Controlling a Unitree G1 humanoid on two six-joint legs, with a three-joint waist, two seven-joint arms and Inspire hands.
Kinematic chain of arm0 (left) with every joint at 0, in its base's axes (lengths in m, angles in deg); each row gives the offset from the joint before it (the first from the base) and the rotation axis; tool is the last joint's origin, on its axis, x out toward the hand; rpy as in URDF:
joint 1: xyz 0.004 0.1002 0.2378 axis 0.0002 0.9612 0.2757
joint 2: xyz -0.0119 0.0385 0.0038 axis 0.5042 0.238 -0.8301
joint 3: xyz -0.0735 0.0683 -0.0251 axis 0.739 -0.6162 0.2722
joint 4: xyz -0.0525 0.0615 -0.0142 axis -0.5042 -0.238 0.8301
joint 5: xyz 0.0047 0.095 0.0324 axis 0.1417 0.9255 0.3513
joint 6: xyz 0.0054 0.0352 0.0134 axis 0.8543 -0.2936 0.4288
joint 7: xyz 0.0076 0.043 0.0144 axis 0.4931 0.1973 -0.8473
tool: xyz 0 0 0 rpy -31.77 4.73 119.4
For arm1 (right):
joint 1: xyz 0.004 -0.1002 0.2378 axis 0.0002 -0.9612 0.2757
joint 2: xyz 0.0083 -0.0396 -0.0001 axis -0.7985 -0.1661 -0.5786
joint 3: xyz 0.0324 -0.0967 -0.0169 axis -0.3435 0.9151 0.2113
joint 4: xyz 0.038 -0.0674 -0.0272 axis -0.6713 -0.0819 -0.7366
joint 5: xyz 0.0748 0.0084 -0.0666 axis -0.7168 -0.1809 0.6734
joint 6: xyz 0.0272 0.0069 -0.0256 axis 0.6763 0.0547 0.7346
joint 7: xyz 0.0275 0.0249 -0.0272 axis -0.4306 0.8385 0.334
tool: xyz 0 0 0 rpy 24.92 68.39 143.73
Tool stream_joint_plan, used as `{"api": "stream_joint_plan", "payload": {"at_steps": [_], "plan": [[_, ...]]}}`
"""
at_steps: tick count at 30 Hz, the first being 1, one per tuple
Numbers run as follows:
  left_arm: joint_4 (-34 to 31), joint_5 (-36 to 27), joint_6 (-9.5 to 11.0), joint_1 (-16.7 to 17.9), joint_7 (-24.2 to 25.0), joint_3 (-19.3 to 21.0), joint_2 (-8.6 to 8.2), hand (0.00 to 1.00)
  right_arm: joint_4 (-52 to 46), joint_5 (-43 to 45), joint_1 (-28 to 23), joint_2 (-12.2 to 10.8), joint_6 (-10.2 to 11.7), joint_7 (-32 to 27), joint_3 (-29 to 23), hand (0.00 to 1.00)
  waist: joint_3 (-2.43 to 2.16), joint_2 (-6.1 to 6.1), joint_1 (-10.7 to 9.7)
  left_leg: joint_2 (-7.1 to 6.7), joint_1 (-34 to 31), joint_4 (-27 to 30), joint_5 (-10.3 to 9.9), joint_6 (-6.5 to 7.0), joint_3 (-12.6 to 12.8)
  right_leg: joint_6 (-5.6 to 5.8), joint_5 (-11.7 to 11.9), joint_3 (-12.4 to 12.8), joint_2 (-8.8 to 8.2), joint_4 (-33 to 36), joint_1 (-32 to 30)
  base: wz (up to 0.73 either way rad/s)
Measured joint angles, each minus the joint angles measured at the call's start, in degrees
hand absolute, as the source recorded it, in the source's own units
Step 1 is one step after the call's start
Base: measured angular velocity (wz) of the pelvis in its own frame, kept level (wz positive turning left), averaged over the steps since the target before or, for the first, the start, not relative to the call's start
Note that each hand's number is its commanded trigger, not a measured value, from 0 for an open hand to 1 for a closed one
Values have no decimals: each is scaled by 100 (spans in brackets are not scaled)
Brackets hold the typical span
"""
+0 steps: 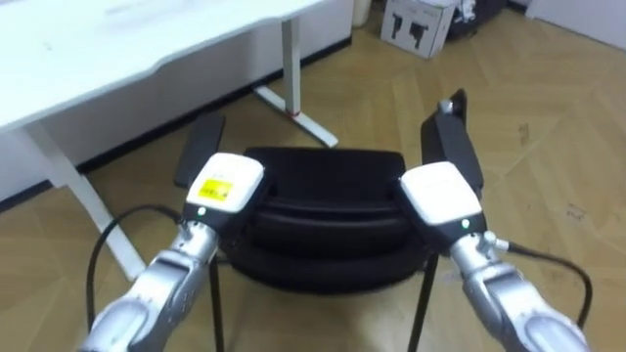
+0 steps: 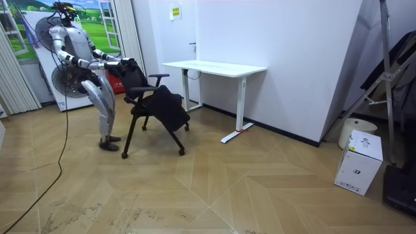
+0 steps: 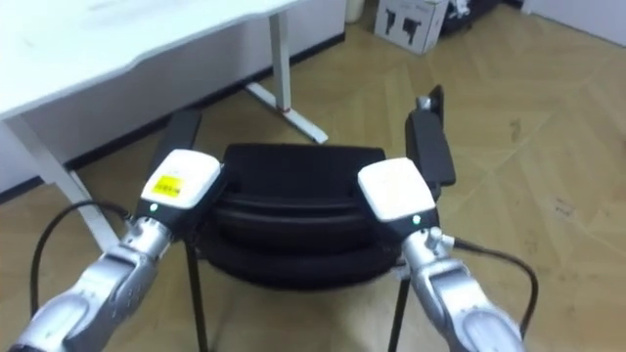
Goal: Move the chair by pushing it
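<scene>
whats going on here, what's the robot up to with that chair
The robot stands right behind a black office chair, with its left hand and right hand gripping the backrest, one at each end. A white desk stands ahead and to the robot's left. The chair stands clear of it on the wooden floor, not yet pushed in under it.

Office-like test room: white desk (image 2: pixel 214 67), black office chair (image 2: pixel 159 104), parquet floor (image 2: pixel 227 188), white box (image 2: pixel 361 162).

chair (image 1: pixel 323 207): 1; desk (image 1: pixel 147 49): 1; box (image 1: pixel 419 24): 1; fan (image 2: pixel 63 83): 1
</scene>
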Motion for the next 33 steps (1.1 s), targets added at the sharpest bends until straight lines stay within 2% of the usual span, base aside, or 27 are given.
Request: {"api": "stream_joint_plan", "payload": {"at_steps": [1, 2, 3, 4, 5, 6, 8, 9, 10, 11, 12, 13, 14, 15, 16, 18, 20, 21, 23, 25, 27, 28, 29, 30, 31, 32, 33], "plan": [[9, 0, 16, 0, -15, 0, 5, 100, 3, 1, -7, 2, 33, 2, -9, 100, -5, -13, -39, -14, 45, -15, -32, -8, -43, -18, 121, 20, 55, -324, -4, 44], [29, -1, 34, 2, -47, 1, 6, 100, 3, 1, -13, 29, 96, -7, -22, 100, -13, -22, -74, -42, 126, -12, -107, -35, -147, -53, 437, 31, 135, -911, 20, 40], [38, -2, 39, 2, -54, 1, 5, 100, 2, 1, -12, 46, 119, -12, -23, 100, -18, -14, -112, -42, 175, 2, -155, -53, -227, -76, 631, 50, 172, -1078, 57, 53], [63, -3, 45, 27, -78, 1, 32, 100, 5, 1, -24, 56, 158, 18, -28, 100, -45, -38, -194, -18, 260, -10, -210, -104, -381, -193, 936, 75, 265, -1264, 189, 42], [86, -3, 62, 26, -120, 1, 33, 100, 4, 1, -12, 66, 200, 52, -48, 100, -88, -30, -178, 6, 365, -75, -258, -169, -428, -376, 1054, 131, 350, -1278, 301, 41], [126, -1, 62, 3, -141, 12, 4, 100, 10, 1, 21, 69, 214, 110, -77, 100, -86, -22, -176, 74, 473, -116, -322, -228, -487, -439, 1064, 64, 394, -1246, 398, 22], [188, 2, 54, -11, -157, 25, -20, 100, 10, 1, 91, 58, 214, 277, -86, 100, -116, 54, -169, 227, 603, -163, -389, -341, -494, -532, 933, -59, 500, -1201, 535, 25], [166, 4, 52, -45, -151, 36, -12, 100, 8, -13, 112, 41, 211, 331, -100, 100, -127, 90, -163, 311, 645, -110, -445, -428, -509, -573, 758, -135, 541, -1110, 571, 22], [153, 4, 52, -62, -148, 41, 1, 100, 8, -14, 122, 39, 211, 337, -103, 100, -122, 84, -148, 341, 656, -49, -469, -472, -507, -585, 669, -145, 559, -1054, 576, 15], [140, 4, 52, -67, -143, 61, 12, 100, 8, -14, 152, 8, 215, 391, -116, 100, -102, 57, -112, 408, 647, 231, -510, -545, -486, -587, 482, -158, 603, -949, 630, 11], [140, 3, 48, -72, -114, 81, 30, 100, 14, 2, 190, -20, 224, 462, -122, 100, -50, 39, -64, 488, 513, 814, -507, -555, -461, -635, 331, -213, 612, -872, 765, 10], [137, 3, 45, -74, -90, 87, 10, 100, 17, 1, 194, -20, 236, 483, -123, 100, -11, 27, -42, 539, 417, 1150, -488, -587, -456, -649, 244, -246, 627, -820, 834, 10], [113, 4, 42, -48, -67, 103, 30, 100, 22, 1, 191, -15, 265, 505, -124, 100, 9, 8, 16, 670, 186, 1841, -400, -735, -383, -705, 73, -305, 654, -692, 901, 6], [82, 7, 42, -37, -38, 122, 32, 100, 22, 1, 193, -8, 283, 500, -127, 100, 11, 17, 36, 758, 62, 2162, -341, -833, -333, -743, 4, -348, 673, -637, 934, 16], [45, 10, 43, -40, -6, 141, 40, 100, 22, -7, 193, -14, 287, 494, -135, 100, 13, 17, 30, 943, -160, 2728, -174, -984, -276, -842, -85, -491, 695, -565, 1017, 34], [58, 10, 42, -59, -13, 144, 38, 100, 24, -16, 195, -20, 291, 482, -150, 100, 35, -59, 72, 1177, -402, 3327, 243, -977, -116, -910, -284, -625, 701, -471, 1170, 39], [25, 11, 35, -72, -36, 134, 34, 100, 45, -36, 206, -16, 287, 439, -153, 100, 39, -117, 128, 1314, -538, 3489, 352, -1003, 9, -960, -380, -697, 684, -495, 1268, 21], [-11, 11, 1, -76, -40, 136, 28, 100, 69, -50, 246, -16, 278, 430, -153, 100, 41, -141, 149, 1421, -724, 3451, 297, -989, 2, -989, -421, -748, 682, -516, 1303, 17], [56, 40, -20, -55, -104, 137, 1, 100, 141, -58, 336, -23, 287, 471, -149, 100, 58, -191, 172, 1493, -1010, 3195, 225, -999, -42, -1006, -442, -811, 673, -652, 1456, 17], [75, 69, -37, -72, -161, 133, -32, 100, 153, -52, 334, -20, 287, 483, -149, 100, 52, -278, 123, 1474, -1294, 2553, 233, -1013, -43, -982, -459, -941, 589, -825, 1591, 29], [35, 75, -66, -44, -249, 145, -54, 100, 134, 16, 332, -27, 286, 435, -159, 100, 42, -301, 160, 1439, -1498, 1403, 358, -1117, 47, -962, -472, -1022, 568, -1022, 1704, 12], [26, 101, -73, -44, -256, 148, -52, 100, 134, 16, 332, -26, 283, 430, -159, 100, 41, -303, 168, 1401, -1513, 1060, 455, -1136, 54, -956, -477, -1056, 568, -1067, 1732, 0], [-16, 133, -90, -34, -263, 159, -62, 100, 116, 6, 333, -13, 280, 430, -167, 100, 34, -315, 223, 1336, -1502, 423, 706, -1109, 105, -942, -496, -1064, 567, -1096, 1753, -10], [-64, 164, -94, -16, -269, 192, -72, 100, 107, 7, 334, -15, 276, 422, -173, 100, 6, -315, 323, 1250, -1471, 62, 1104, -1090, 86, -922, -534, -1065, 541, -1094, 1759, -16], [-90, 176, -97, -3, -266, 209, -78, 100, 94, 9, 334, -14, 274, 422, -173, 100, -13, -312, 350, 1194, -1467, -39, 1257, -1076, 61, -906, -546, -1096, 530, -1111, 1760, -7], [-165, 178, -101, -5, -252, 245, -78, 100, 48, 9, 334, -1, 258, 383, -178, 100, -29, -306, 339, 1096, -1469, -182, 1527, -1048, -12, -880, -561, -1168, 507, -1162, 1781, 13], [-193, 184, -110, -17, -238, 255, -75, 100, 31, 8, 334, -4, 236, 370, -178, 100, -37, -344, 328, 1053, -1467, -235, 1584, -1045, -4, -864, -569, -1204, 475, -1173, 1782, 31]]}}
